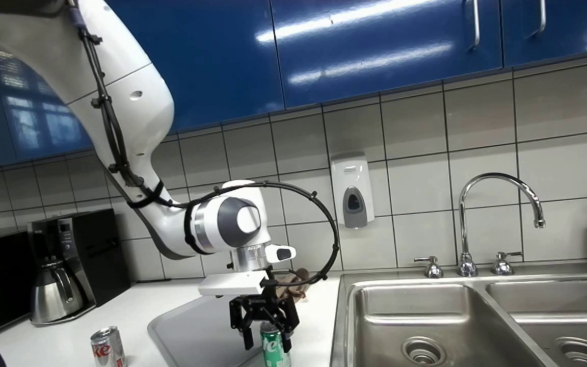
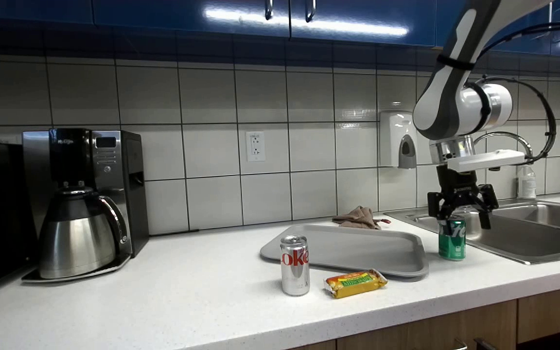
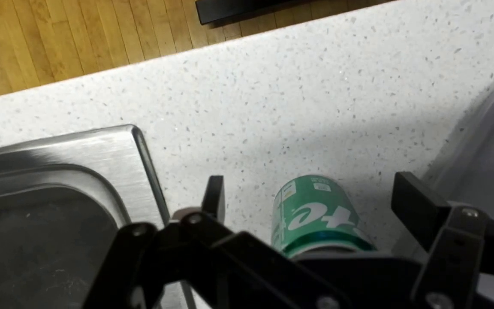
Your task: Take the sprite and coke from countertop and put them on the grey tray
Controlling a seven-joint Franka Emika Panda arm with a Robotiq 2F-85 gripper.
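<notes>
The green sprite (image 3: 311, 210) stands upright on the white countertop (image 2: 163, 301), between the grey tray (image 2: 348, 248) and the sink. My gripper (image 3: 310, 193) points down over it, open, with one finger on each side of the can. In the wrist view bare counter shows between the can and both fingertips; its top is partly hidden behind the gripper body. In an exterior view the coke (image 2: 295, 267), a silver can with red lettering, is upright in front of the tray's left part. The tray's rim also shows at the right of the wrist view.
A yellow-wrapped snack bar (image 2: 356, 283) lies in front of the tray, right of the coke. Behind the tray is a brown cloth (image 2: 358, 217). The steel sink (image 1: 343, 326) borders the sprite's side. A coffee maker (image 2: 136, 194) stands far left, and blue cabinets (image 1: 212, 61) hang above.
</notes>
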